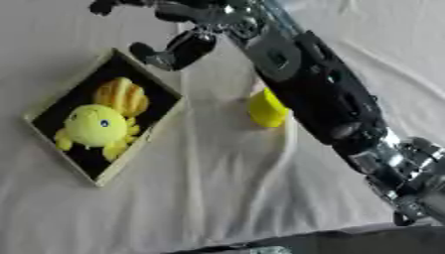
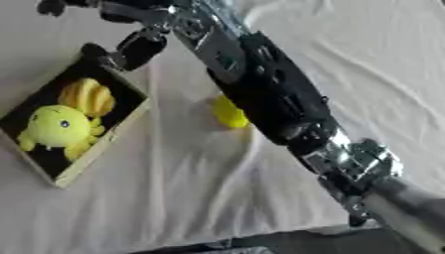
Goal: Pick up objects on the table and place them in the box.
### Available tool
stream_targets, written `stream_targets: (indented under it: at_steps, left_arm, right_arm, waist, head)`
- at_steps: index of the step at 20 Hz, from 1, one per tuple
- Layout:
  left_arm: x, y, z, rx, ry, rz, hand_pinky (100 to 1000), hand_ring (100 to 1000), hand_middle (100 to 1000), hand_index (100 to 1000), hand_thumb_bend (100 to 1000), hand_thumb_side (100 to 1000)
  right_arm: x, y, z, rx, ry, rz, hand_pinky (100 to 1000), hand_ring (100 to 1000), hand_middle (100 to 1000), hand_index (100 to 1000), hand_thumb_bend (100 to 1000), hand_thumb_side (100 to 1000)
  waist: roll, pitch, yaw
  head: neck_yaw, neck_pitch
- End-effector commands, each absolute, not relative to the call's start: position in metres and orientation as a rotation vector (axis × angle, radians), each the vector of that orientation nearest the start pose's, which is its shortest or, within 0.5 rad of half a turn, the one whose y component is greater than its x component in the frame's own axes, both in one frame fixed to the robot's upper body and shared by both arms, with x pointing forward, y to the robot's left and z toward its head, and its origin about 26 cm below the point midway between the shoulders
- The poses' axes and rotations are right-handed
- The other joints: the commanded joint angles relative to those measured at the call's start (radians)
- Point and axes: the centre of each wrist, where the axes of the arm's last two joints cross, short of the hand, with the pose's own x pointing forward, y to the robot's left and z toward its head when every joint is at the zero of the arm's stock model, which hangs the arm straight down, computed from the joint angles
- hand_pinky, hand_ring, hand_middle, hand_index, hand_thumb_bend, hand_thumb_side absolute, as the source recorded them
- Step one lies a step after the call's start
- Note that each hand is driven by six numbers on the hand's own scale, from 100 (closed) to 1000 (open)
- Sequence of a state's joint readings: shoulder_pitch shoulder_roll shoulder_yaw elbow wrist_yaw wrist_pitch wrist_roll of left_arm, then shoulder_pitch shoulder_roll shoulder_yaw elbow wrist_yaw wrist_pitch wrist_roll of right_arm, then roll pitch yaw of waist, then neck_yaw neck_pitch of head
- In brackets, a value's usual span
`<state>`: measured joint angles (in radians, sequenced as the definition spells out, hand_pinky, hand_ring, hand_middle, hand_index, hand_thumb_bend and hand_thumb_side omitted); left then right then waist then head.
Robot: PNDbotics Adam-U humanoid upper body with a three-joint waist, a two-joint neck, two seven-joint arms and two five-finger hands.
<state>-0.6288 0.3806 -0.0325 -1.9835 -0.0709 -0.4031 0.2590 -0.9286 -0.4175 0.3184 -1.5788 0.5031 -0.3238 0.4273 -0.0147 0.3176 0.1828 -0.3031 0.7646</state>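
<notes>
Two items already sit in the box: a yellow plush toy with a blue eye, and an orange-yellow ridged thing just behind it, touching. One yellow object is left on the white cloth, so by my read the task is roughly two-thirds done, assuming nothing else hides behind the arm.

Right hand reaches in from the lower right on the long black forearm, now up past the far corner of the box. Fingers look partly spread, nothing visibly held; a dark fingertip pokes out at the top edge. Reads as empty and relaxed, though blur makes that unsure.

Remaining yellow object lies back along the arm from the hand, tucked just beside the forearm and partly hidden by it. Box is just below and to the left of the hand.

Obstacles: the forearm itself covers the yellow object, and the cloth is wrinkled around it. Left hand not visible in either view. Dark edge runs along the bottom.
</notes>
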Motion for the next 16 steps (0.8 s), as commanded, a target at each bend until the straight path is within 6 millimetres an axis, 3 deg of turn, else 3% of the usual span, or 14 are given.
stream_targets:
  at_steps: [1,11,16]
  left_arm:
    - [0.309,0.236,0.302,-0.221,3.188,0.295,750,755,723,893,100,251]
    - [0.309,0.247,0.299,-0.346,3.206,0.273,744,754,723,893,100,282]
    - [0.309,0.247,0.298,-0.348,3.218,0.279,740,753,723,893,100,296]
  right_arm:
    - [0.366,-0.175,0.312,0.563,2.638,-2.027,999,967,801,926,100,208]
    - [0.305,-0.233,0.318,0.431,2.532,-2.167,1000,974,804,926,100,206]
    - [0.3,-0.253,0.306,0.408,2.442,-2.298,1000,980,810,929,100,198]
  waist:
    - [0.001,-0.031,-0.015]
    - [-0.005,-0.029,-0.047]
    - [-0.006,-0.022,-0.048]
  head:
    - [0.032,0.005]
    - [0.095,0.005]
    - [0.095,0.005]
